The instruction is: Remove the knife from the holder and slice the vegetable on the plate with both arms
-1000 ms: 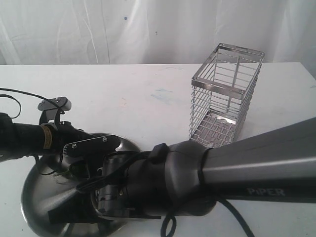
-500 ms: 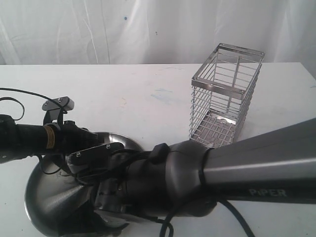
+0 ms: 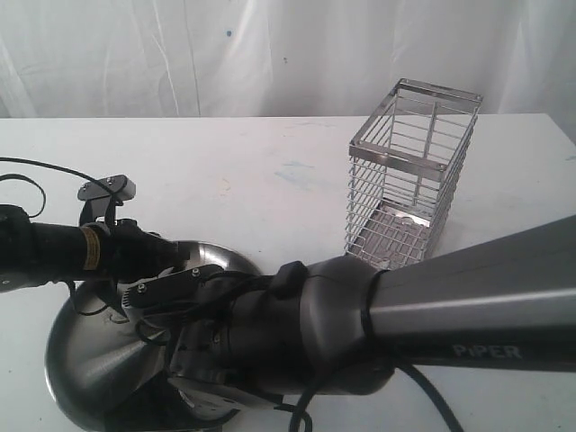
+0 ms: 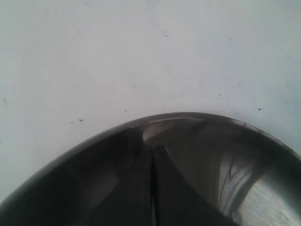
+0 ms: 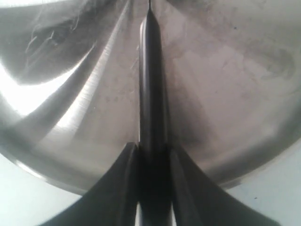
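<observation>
The right gripper (image 5: pixel 151 160) is closed on the knife (image 5: pixel 150 80): its two dark fingers (image 5: pixel 120 188) clamp the handle from either side, and the narrow blade runs out ahead of them over the plate (image 5: pixel 225 108). In the exterior view this gripper is hidden behind the large grey arm (image 3: pixel 468 306) that reaches across from the right.

The left gripper (image 4: pixel 153 188) shows its two dark fingers pressed together with only a thin seam between them. You cannot tell whether anything is pinched in that seam. It sits over the near-left part of the plate (image 4: pixel 263 188), close to the rim, with bare tabletop (image 4: pixel 141 47) beyond.

Step in hand: judged from these views, the knife is out of the holder (image 3: pixel 412 171), which stands empty on the far right of the tabletop (image 3: pixel 225 171), well apart from the plate (image 3: pixel 81 360) at near left. You are therefore in the slicing stage.

The pepper is not visible in any view; both arms cover the middle of the plate, and the right wrist view shows only bare metal under the blade.

Next move: locate the pepper before you lower the blade. Keep the blade edge square to the plate, and confirm that the left gripper steadies the pepper clear of the cutting line. The plate looks slick, so expect the pepper to roll.
</observation>
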Robot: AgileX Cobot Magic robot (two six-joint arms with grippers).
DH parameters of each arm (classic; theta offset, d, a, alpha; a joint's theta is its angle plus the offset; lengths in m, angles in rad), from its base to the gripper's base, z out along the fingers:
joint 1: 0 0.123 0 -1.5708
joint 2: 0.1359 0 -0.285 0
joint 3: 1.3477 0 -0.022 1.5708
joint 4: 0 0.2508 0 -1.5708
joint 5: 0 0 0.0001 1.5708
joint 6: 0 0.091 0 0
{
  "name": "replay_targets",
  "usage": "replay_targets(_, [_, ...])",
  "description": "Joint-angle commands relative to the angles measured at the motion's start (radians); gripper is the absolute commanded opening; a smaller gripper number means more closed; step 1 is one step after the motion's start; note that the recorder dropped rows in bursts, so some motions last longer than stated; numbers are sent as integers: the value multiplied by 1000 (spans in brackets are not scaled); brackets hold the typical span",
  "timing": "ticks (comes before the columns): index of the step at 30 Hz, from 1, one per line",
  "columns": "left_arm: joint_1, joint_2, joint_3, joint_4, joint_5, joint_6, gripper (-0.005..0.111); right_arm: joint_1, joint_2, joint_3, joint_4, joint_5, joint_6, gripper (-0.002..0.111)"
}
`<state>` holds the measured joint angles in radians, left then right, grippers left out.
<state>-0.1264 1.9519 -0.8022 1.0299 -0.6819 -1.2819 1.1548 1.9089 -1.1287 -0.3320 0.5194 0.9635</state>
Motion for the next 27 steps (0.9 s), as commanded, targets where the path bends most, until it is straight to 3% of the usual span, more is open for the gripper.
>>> replay_targets(1, [6,43,24,102,76,-23,0,0,0,1,20,32,-5,0])
replay_targets(4, [22,11,-2,99,14,-23,0,0,0,1,20,32,-5,0])
replay_targets(9, [32,-76,-25,101,43,-25,0,0,0,1,20,32,-5,0])
replay_targets(12, [34,-120,-21,190,43,-68,0,0,0,1,20,30,-5,0])
replay_targets(27, [34,-143,92,284,59,-131,0,0,0,1,20,11,0,0])
